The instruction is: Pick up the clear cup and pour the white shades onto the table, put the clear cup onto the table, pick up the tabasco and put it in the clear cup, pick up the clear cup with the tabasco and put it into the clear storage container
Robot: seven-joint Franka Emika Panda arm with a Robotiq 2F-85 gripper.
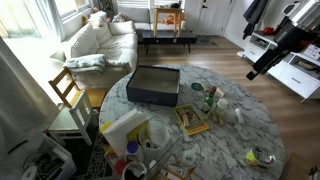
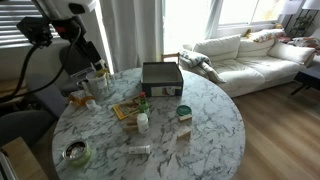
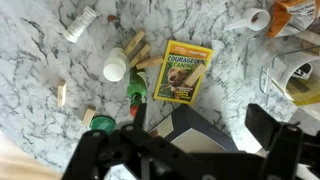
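well, hovering high to survey the clutter
gripper [image 1: 258, 70] jaws apart and empty above the table [image 3: 40, 60]; tabasco [image 3: 135, 92], i think, sits mid wrist view beside the yellow booklet [image 3: 182, 72], free to grab.

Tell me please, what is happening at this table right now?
A robot arm is working here. Its gripper hangs open above the round marbled table and holds nothing. On the table are a dark box, a yellow book, a green bottle and a white-capped bottle, among other small items. Nothing is being lifted at this moment.
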